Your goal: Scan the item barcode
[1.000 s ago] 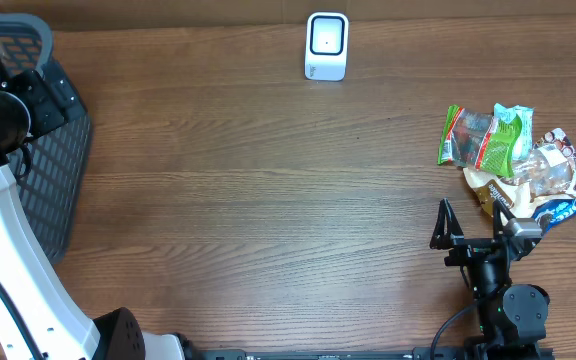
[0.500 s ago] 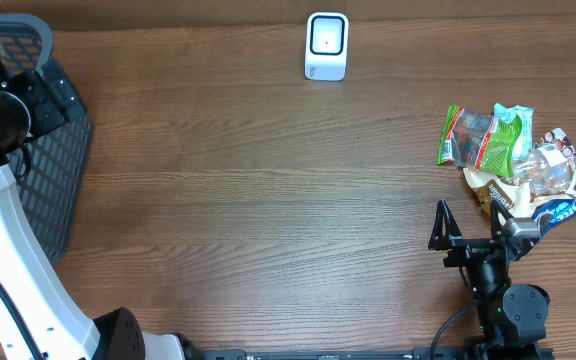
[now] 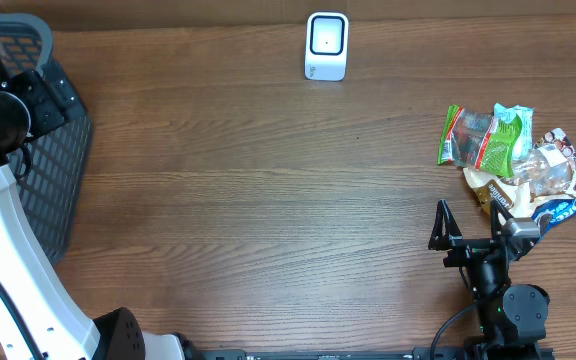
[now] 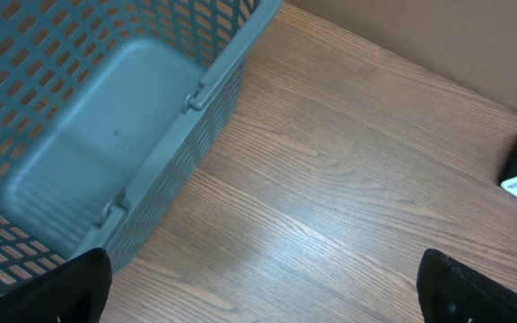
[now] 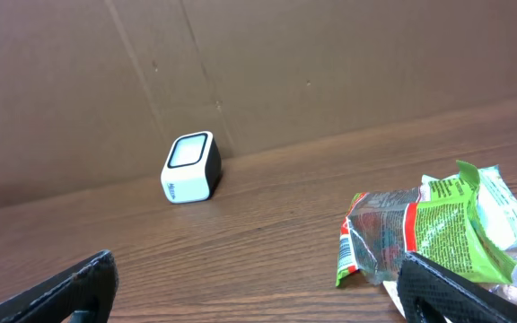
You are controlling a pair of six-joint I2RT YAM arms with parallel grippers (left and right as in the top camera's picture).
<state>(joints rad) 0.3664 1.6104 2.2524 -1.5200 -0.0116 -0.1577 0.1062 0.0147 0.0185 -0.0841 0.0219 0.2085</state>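
Snack packets point(image 3: 513, 160), heaped at the right edge of the table point(image 3: 268, 200) in the overhead view, just ahead of the right gripper point(image 3: 476, 218) and well apart from the barcode scanner point(image 3: 326, 45) at the far edge. Right gripper spread to full width, holding nothing. Probably the first reach, so take one packet only. Favour the green-and-red packet point(image 3: 478, 135) on the heap's far left side, seemingly the freest. Pinch by an edge, leaving any printed code uncovered, then turn that face toward the scanner's window. Impossible to tell from above which face carries a barcode. Lower packets largely hidden under the upper ones.

Left wrist view: left gripper point(image 4: 263, 292) likewise wide open and empty, above bare wood beside the grey mesh basket point(image 4: 106, 135). Best kept clear of the path to the scanner. Only the finger ends visible, at the lower corners. Scanner cut off at the right edge.

Right wrist view: scanner face on the far side, green-and-red packet near right, finger ends low in both corners. Go in low and level to avoid dragging neighbouring packets. Rest of the heap cut off at the right. No barcode legible, print too small.
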